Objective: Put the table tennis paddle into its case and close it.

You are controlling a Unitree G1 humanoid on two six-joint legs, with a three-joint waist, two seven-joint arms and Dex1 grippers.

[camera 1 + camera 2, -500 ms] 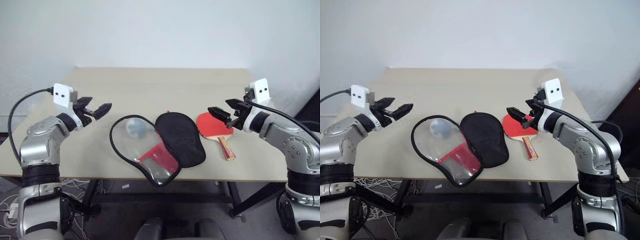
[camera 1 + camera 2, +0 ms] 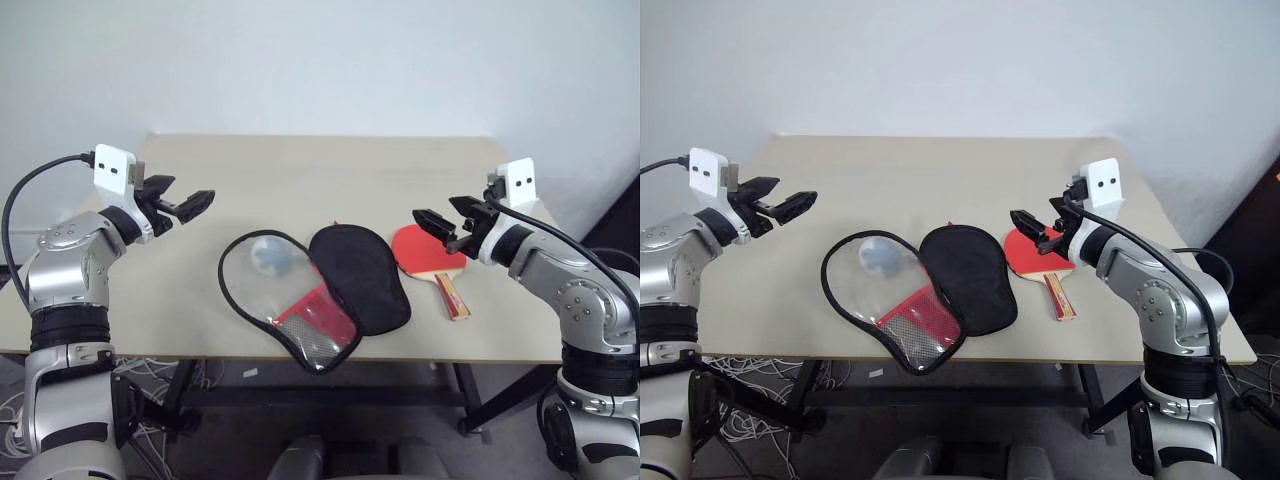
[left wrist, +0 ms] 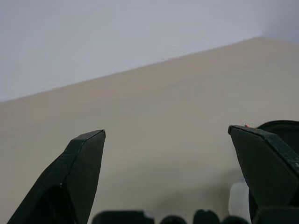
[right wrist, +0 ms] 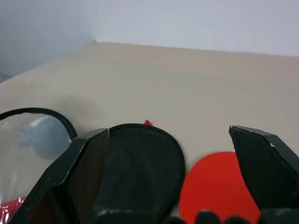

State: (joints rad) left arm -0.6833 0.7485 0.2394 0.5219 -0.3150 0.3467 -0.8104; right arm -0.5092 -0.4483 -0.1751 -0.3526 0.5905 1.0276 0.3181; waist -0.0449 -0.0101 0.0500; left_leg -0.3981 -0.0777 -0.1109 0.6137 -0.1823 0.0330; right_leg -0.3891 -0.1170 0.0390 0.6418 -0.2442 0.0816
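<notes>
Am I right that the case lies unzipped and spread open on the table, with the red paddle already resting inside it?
Not quite. The case does lie unzipped and spread open, but the paddle lies on the table beside it, not inside; the left eye view shows this.

My two arms are jointed silver metal shells with black bands at the joints. Each wrist carries a white box with two dark dots, fed by a black cable, ahead of chunky matte-black wedge-shaped fingers (image 3: 79,177).
</notes>
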